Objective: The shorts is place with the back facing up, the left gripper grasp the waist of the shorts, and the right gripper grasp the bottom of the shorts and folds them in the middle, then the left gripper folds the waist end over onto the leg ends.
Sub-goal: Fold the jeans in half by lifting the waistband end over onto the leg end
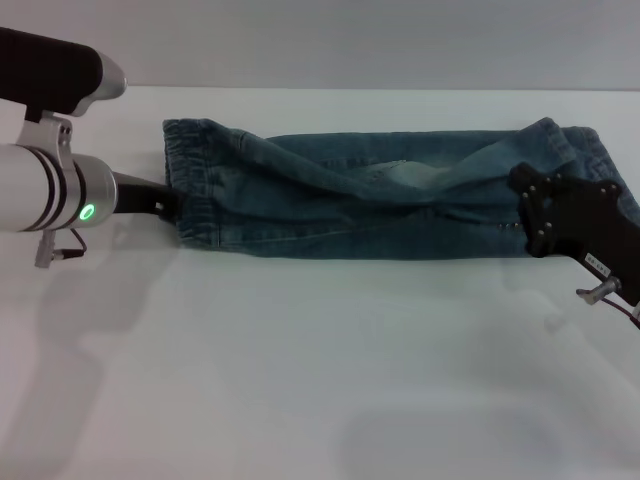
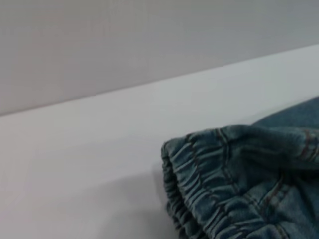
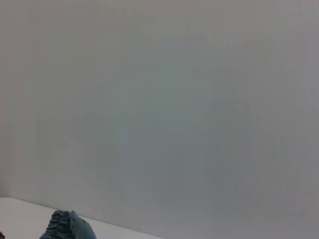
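The blue denim shorts lie folded lengthwise in a long strip across the far part of the white table. The waist of the shorts is the ruffled elastic end on the left, and it fills the lower corner of the left wrist view. My left gripper, with its green ring, is shut on the near edge of that waistband. At the right end my right gripper sits over the bottom of the shorts, shut and holding nothing, with creases running toward it. A scrap of denim shows in the right wrist view.
A pale wall rises just behind the table's far edge, close to the shorts. Bare white tabletop spreads in front of the shorts toward me.
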Robot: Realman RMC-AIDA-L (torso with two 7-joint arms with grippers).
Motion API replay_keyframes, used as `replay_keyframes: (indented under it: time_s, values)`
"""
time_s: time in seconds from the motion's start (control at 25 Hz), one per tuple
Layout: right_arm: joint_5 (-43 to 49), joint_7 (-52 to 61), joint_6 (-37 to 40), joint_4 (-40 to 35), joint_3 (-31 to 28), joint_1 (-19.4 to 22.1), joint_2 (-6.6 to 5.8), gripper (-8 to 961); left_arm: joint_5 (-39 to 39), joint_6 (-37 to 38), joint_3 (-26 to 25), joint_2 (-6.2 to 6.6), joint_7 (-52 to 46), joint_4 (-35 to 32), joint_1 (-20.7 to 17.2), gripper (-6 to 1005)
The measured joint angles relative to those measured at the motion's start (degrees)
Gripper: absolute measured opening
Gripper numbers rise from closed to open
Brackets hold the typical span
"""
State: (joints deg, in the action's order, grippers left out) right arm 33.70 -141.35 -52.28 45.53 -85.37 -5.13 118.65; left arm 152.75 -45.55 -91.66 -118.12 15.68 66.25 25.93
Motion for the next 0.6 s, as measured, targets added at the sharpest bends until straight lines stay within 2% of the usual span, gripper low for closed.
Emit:
replay_keyframes:
  time_s: [0.6]
  values:
    - [0.3,4.1,1.0,-0.5,-0.1,-1.7,-0.22,-1,0.0,-2.2,0.5,0.0,-0.5,14.0,-6.1,1]
